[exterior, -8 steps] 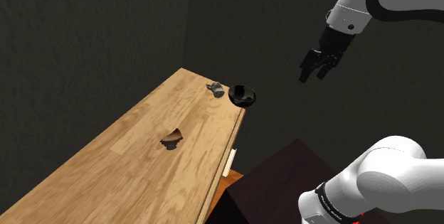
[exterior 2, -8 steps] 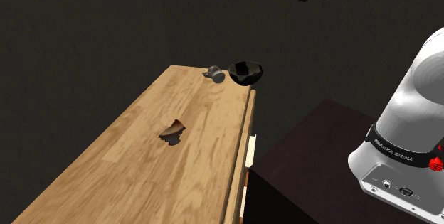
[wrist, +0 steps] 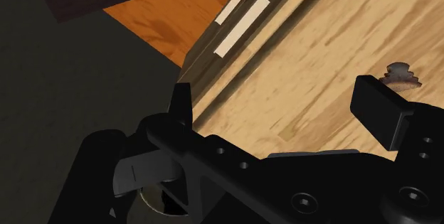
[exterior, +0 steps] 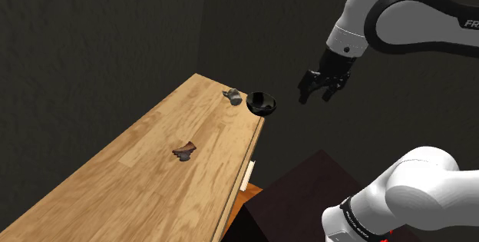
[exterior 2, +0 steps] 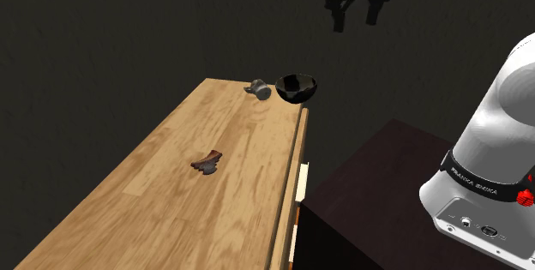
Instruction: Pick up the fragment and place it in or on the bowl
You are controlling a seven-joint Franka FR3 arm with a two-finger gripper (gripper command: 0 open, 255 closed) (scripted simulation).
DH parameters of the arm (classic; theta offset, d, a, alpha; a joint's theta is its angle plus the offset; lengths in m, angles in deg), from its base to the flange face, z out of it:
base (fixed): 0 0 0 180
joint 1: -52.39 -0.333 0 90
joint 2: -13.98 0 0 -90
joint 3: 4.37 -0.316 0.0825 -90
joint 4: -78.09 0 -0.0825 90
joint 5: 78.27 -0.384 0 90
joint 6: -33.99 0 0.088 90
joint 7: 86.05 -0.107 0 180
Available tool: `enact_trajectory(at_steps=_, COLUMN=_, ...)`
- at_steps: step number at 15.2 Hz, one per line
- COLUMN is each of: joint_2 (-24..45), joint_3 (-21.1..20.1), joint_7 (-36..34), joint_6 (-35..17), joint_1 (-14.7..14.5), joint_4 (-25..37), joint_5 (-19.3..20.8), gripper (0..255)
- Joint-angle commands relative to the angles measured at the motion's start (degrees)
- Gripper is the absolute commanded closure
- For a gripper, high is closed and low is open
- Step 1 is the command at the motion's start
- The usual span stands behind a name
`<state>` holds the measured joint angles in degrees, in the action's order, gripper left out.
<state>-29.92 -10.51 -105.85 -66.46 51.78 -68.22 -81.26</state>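
The fragment (exterior: 184,152) (exterior 2: 207,163) is a small brown shard lying flat near the middle of the wooden table (exterior: 138,179) (exterior 2: 163,217). The dark bowl (exterior: 262,104) (exterior 2: 296,87) stands at the table's far corner, close to the edge. My gripper (exterior: 315,93) (exterior 2: 355,23) hangs in the air beyond that corner, higher than the bowl and off the tabletop. It is open and holds nothing. In the wrist view the gripper (wrist: 281,102) has its fingers wide apart over the table's edge, and the fragment (wrist: 400,75) lies just past one fingertip.
A small grey object (exterior: 232,95) (exterior 2: 259,89) lies beside the bowl, on its side away from the table's edge. The dark stand (exterior: 299,194) (exterior 2: 377,200) sits close beside the table. Dark walls run behind the table, and orange floor (wrist: 153,16) shows between table and stand.
The arm has swung down and toward the shoulder view's left, bringing the gripper nearer the bowl. The fragment, earlier propped up on edge, now lies flatter on the table.
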Motion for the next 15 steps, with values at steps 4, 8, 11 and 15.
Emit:
enact_trajectory(at_steps=4, joint_2=4.5, joint_3=-6.5, joint_7=-10.6, joint_6=-8.7, joint_1=-0.6, joint_4=-3.4, joint_5=-4.1, gripper=0)
enact_trajectory(at_steps=8, joint_2=10.7, joint_3=-11.9, joint_7=-19.0, joint_6=-15.9, joint_1=-0.6, joint_4=-4.0, joint_5=-6.5, gripper=0)
enact_trajectory(at_steps=11, joint_2=16.6, joint_3=-16.0, joint_7=-25.6, joint_6=-21.5, joint_1=0.0, joint_4=-3.2, joint_5=-7.2, gripper=0)
enact_trajectory(at_steps=15, joint_2=25.7, joint_3=-21.3, joint_7=-35.3, joint_6=-28.6, joint_1=1.7, joint_4=-0.8, joint_5=-5.8, gripper=0)
